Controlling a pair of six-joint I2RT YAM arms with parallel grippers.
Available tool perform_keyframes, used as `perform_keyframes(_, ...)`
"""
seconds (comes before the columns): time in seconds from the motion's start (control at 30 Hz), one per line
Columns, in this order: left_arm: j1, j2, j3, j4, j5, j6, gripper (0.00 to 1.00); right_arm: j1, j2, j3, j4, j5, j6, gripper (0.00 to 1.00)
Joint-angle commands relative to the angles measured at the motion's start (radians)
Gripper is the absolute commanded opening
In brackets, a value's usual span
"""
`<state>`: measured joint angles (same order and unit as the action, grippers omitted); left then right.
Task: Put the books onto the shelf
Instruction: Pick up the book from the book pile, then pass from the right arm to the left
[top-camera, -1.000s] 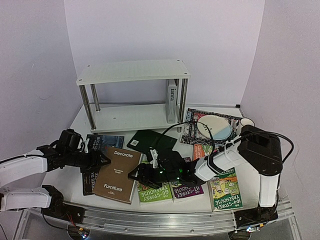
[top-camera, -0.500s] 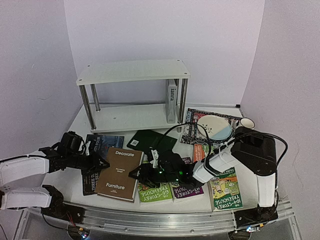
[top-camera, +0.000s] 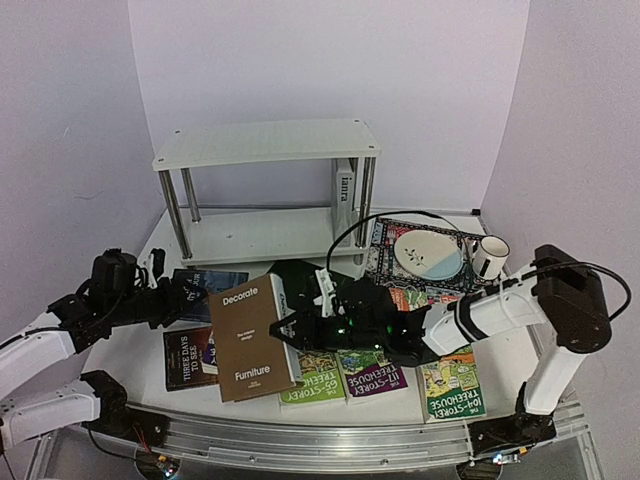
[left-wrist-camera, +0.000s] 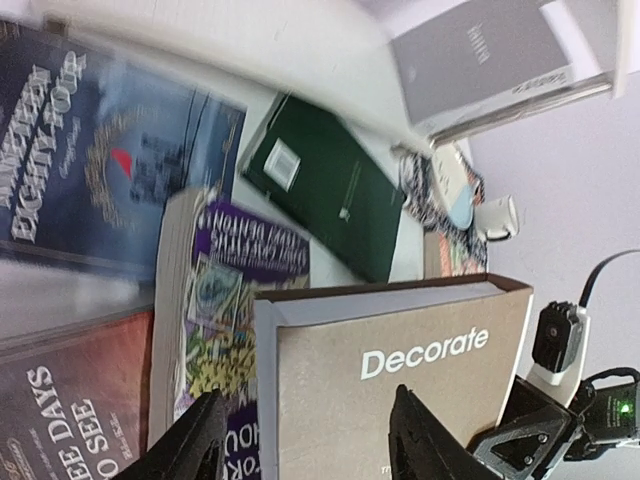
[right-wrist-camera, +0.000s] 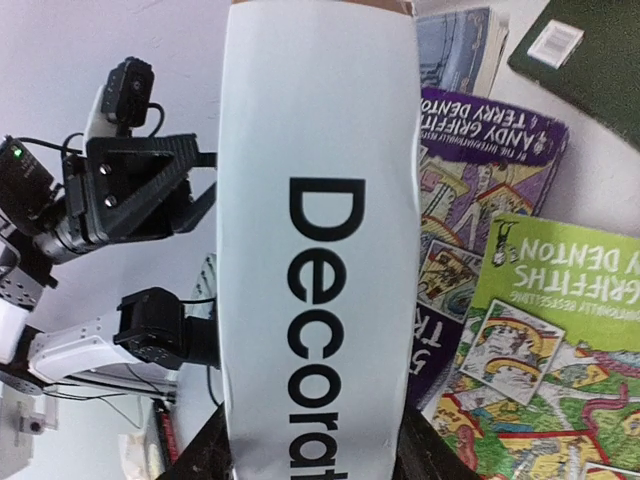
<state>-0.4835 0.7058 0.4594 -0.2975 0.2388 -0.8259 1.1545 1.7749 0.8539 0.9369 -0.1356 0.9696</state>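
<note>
Right gripper (top-camera: 297, 328) pinching the Decorate book (top-camera: 252, 335) by its spine — heavy, it could twist out; left gripper (top-camera: 190, 298) spread, not helping

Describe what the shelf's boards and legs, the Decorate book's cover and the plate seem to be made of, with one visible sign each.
Shelf boards: likely painted or laminated board; flat, matt white.
Legs: metal tube; bright, mirror-like shine.
Decorate book: paper or card cover; matt brown with printed white lettering.
Plate: probably glazed ceramic; glossy white and pale blue.
</note>
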Motion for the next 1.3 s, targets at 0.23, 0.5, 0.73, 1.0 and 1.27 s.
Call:
perform_keyframes(0.23,0.0,-0.091,0.057,-0.024,-0.113,0.031,0.62,-0.005,-0.229,0.123,-0.416,0.378,-0.512,0.31)
perform_keyframes(0.5,0.0,-0.063,0.073,-0.023,-0.112,0.053,0.62,-0.005,-0.301,0.165,-0.439,0.635,-0.725,0.23)
perform_keyframes(0.73,0.001,-0.049,0.079,0.0,-0.084,0.065,0.63,-0.005,-0.283,0.179,-0.325,0.678,-0.849,0.23)
perform_keyframes(1.0,0.0,-0.05,0.07,0.283,0.19,0.118,0.83,-0.006,-0.349,0.239,-0.418,0.379,-0.747,0.23)
perform_keyframes(1.27,0.0,-0.006,0.122,0.476,0.348,0.174,1.0,-0.015,-0.472,0.318,-0.553,0.14,-0.613,0.23)
